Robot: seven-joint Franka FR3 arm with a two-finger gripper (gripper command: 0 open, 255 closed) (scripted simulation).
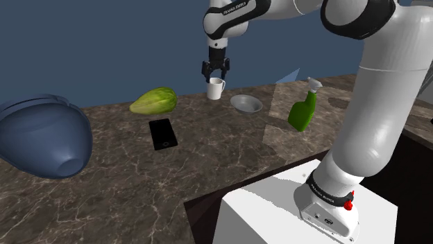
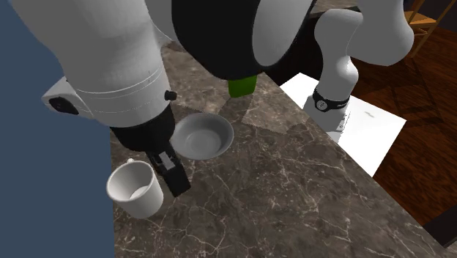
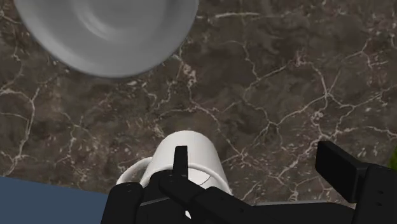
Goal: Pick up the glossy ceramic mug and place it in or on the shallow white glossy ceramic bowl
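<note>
A white glossy mug (image 1: 216, 89) stands upright on the dark marble counter (image 1: 208, 159), its handle turned towards the bowl's side. The shallow grey-white bowl (image 1: 246, 104) sits just to its right in the shoulder view, a short gap apart. My black gripper (image 1: 216, 71) hangs right over the mug, open. In the wrist view one finger (image 3: 181, 162) lies across the mug (image 3: 191, 153) and the other stands wide of it over bare marble, with the bowl (image 3: 108, 32) ahead. In the second exterior view the gripper (image 2: 170, 170) sits between mug (image 2: 135, 188) and bowl (image 2: 201, 135).
A green spray bottle (image 1: 303, 111) stands right of the bowl. Left of the mug lies a green squash-like vegetable (image 1: 154, 100), with a black phone (image 1: 163, 133) in front of it. A big blue overturned vessel (image 1: 41, 135) fills the counter's left end. The white stand (image 1: 305, 208) is at the lower right.
</note>
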